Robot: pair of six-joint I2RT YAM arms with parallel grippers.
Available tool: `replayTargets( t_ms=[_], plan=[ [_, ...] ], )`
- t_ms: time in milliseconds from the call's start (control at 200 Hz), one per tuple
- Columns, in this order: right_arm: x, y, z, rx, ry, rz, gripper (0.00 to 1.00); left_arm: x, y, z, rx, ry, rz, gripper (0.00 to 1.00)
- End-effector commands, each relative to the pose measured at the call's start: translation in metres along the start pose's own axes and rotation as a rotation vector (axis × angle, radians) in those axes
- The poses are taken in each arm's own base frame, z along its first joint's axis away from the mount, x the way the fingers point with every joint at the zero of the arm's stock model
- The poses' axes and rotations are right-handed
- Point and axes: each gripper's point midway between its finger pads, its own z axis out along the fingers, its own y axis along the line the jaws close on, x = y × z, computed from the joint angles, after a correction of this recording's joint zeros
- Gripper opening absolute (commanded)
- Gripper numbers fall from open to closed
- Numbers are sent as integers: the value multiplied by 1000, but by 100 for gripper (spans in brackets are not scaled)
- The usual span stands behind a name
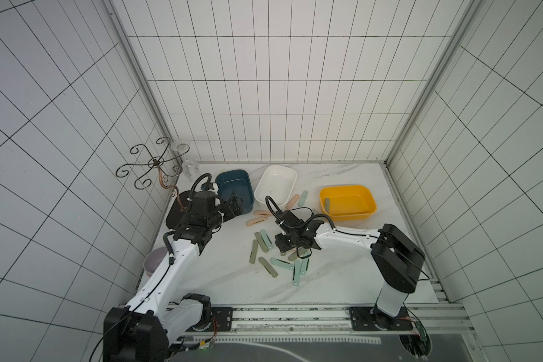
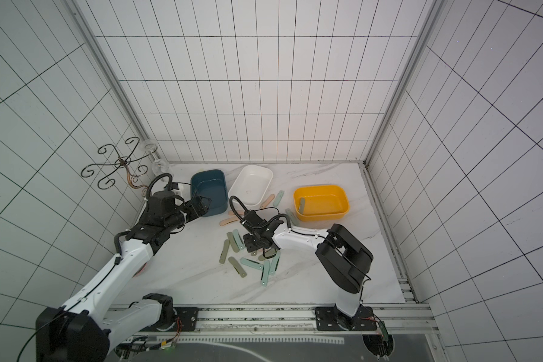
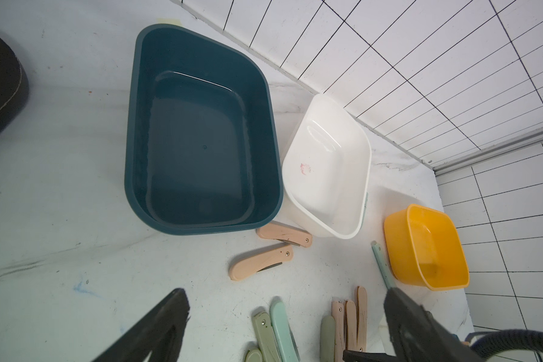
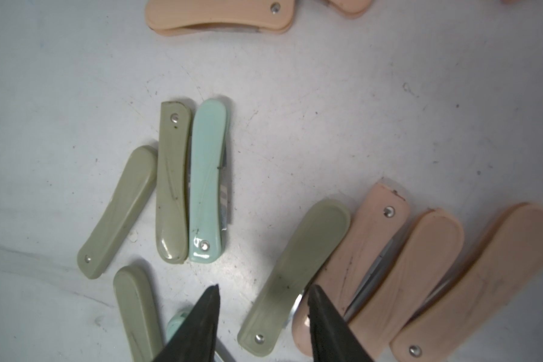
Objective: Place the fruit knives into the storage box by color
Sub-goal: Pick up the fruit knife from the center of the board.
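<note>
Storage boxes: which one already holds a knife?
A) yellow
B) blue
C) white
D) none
A: an olive-grey knife lies inside the yellow box, while the blue box and the white box hold no knife.

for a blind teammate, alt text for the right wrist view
The right gripper, open, straddles the rivet end of an olive-grey folded knife lying beside three peach-pink knives on a white table. Nearby lie a mint-green knife and other olive-grey knives.
</note>
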Motion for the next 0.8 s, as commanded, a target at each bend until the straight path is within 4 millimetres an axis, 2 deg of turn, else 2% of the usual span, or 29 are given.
replayTargets(
  t_ms=[0, 415, 795],
  plan=[
    [21, -13, 13, 54, 45, 6, 48, -4, -4, -4, 26, -25, -5, 97],
    [21, -13, 28, 55, 67, 6, 48, -4, -6, -4, 36, -25, -9, 97],
    [11, -2, 27, 17, 48, -5, 48, -3, -6, -3, 41, -22, -16, 97]
  ],
)
